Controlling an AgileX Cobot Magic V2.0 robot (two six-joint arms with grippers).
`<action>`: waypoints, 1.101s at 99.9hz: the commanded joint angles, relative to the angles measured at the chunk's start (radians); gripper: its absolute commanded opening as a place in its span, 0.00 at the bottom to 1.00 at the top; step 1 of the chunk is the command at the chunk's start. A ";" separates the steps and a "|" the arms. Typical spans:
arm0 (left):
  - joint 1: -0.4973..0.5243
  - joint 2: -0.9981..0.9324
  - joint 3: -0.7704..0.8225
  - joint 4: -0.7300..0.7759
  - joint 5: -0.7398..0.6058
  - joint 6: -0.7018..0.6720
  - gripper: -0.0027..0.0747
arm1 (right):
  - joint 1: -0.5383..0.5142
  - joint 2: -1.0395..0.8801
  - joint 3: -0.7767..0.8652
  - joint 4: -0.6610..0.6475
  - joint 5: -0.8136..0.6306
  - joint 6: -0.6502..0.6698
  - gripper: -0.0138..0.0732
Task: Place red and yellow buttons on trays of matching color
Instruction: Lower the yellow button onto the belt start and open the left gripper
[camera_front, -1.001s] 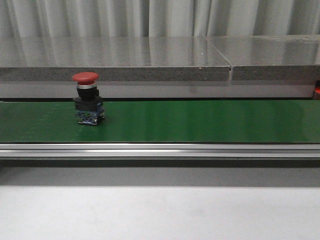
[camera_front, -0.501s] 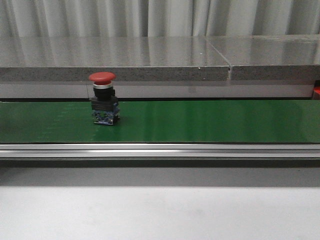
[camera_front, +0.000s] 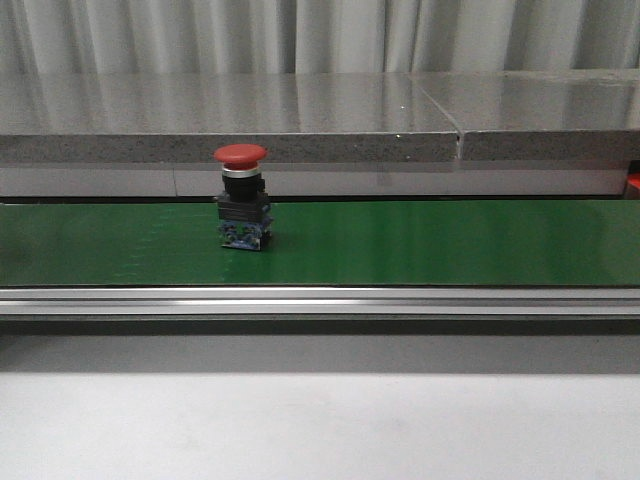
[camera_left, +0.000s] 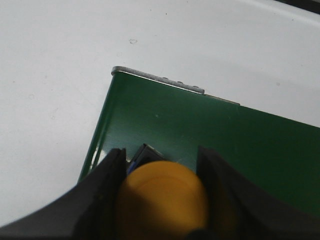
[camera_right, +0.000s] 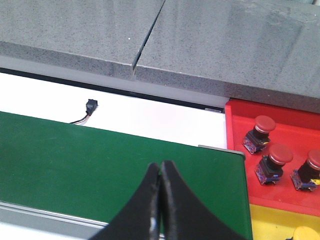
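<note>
Red button (camera_front: 243, 196) upright on green belt (camera_front: 450, 240); left jaws grip yellow button (camera_left: 162, 200), right jaws seemingly closed.

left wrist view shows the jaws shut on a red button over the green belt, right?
Not quite. The left gripper is shut on a yellow button, not a red one, as the left wrist view shows. It does sit over the green belt. The red button stands free on the belt in the front view.

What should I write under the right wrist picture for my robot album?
Shut right gripper over the green belt, with three red buttons sitting in the red tray.
</note>
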 joint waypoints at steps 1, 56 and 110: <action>-0.007 -0.012 -0.024 -0.012 -0.058 -0.003 0.01 | 0.000 0.001 -0.026 0.010 -0.064 -0.008 0.08; -0.007 0.045 -0.044 -0.017 -0.014 0.005 0.66 | 0.000 0.001 -0.026 0.010 -0.064 -0.008 0.08; -0.014 0.020 -0.215 -0.066 -0.029 0.068 0.81 | 0.000 0.001 -0.026 0.010 -0.064 -0.008 0.08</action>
